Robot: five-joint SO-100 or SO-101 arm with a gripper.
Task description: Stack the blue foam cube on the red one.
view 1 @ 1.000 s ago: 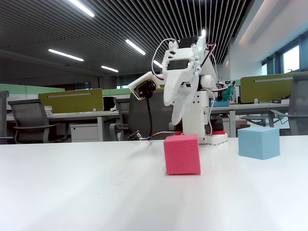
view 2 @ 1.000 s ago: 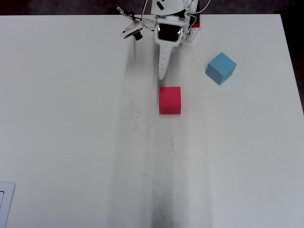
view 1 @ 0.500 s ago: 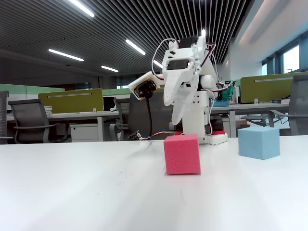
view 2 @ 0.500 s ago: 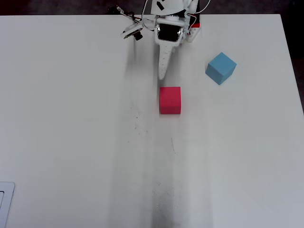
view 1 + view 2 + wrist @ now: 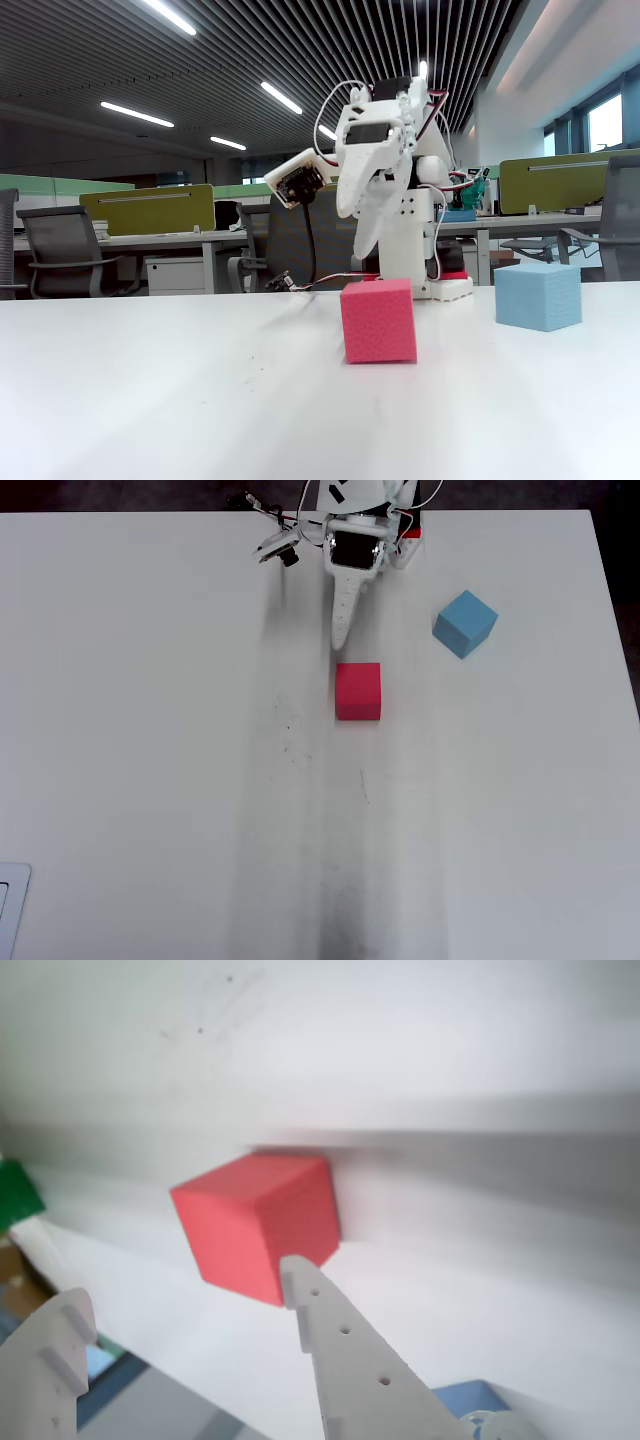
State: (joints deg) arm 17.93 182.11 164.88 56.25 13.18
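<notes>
The claw (image 5: 185, 1300) hangs above the bench (image 5: 150, 730) with its jaws apart and nothing between them, near the far edge where the arm's base stands. In the overhead view its tip (image 5: 341, 640) points at the red one (image 5: 358, 691), which sits just in front of it, toward the middle of the far half of the bench. The blue foam cube (image 5: 465, 623) rests flat off to the right in that view, closer to the far right corner and well apart from the red one.

The risk I judge here is aim: the claw is lined up on the wrong cube (the wrist view shows mostly red). Descending now could nudge or seize the base cube. Swinging right carelessly might also clip the blue one's corner and skew it.
</notes>
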